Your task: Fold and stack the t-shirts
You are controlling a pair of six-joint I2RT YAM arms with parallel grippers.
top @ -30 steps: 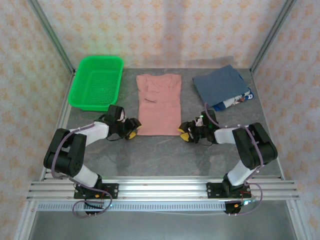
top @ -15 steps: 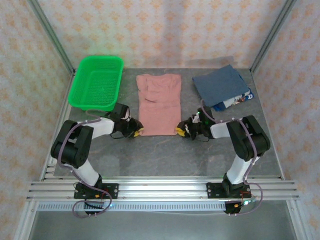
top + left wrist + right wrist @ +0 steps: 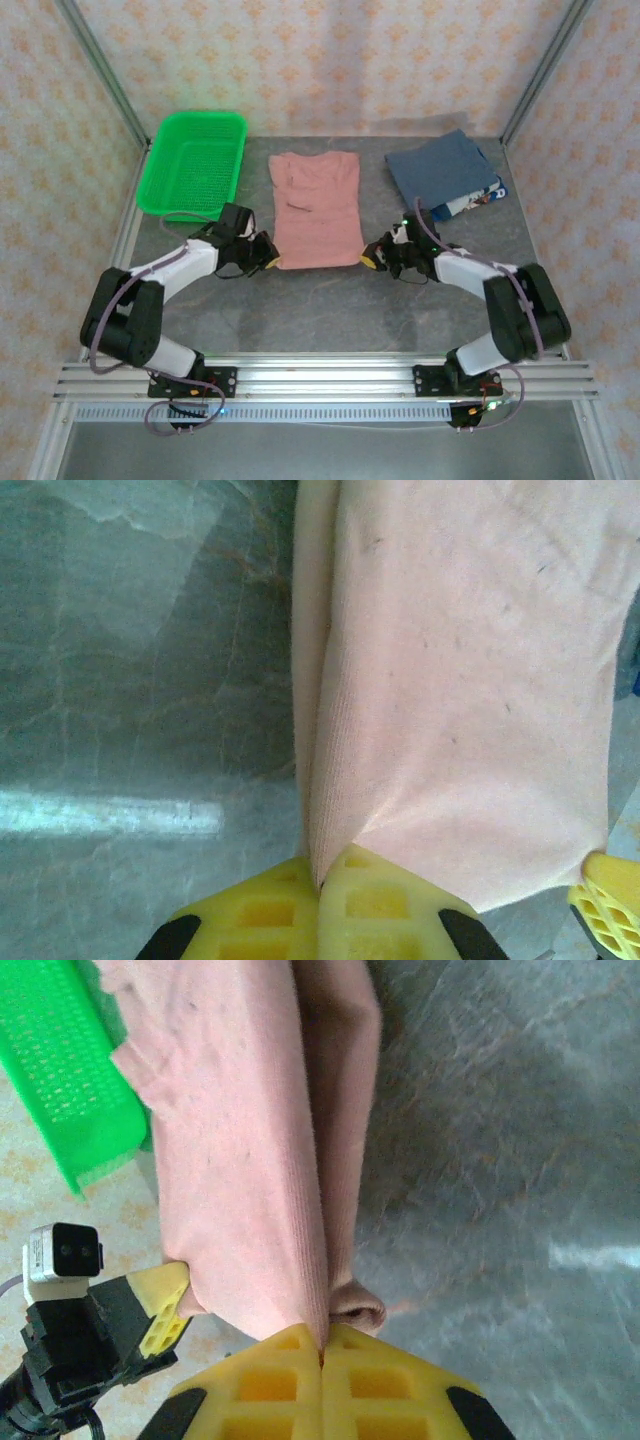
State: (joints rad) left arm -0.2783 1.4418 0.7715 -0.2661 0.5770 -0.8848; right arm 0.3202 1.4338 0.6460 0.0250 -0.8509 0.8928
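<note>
Pinching the near hem of the salmon-pink t-shirt (image 3: 318,205) at both corners: left gripper (image 3: 268,258) on the corner toward the green basket (image 3: 193,165), right gripper (image 3: 372,258) on the corner away from it, yellow pads (image 3: 262,912) pressed tight together on cloth at each. Just beside the basket, near hem lifted off the table, side edges folded inward. Beyond it, farther from the basket, the slate-blue t-shirt (image 3: 440,172) folded over a bit of printed cloth (image 3: 472,203) — and bare grey table (image 3: 330,300) nearer than the basket, open for both arms.
</note>
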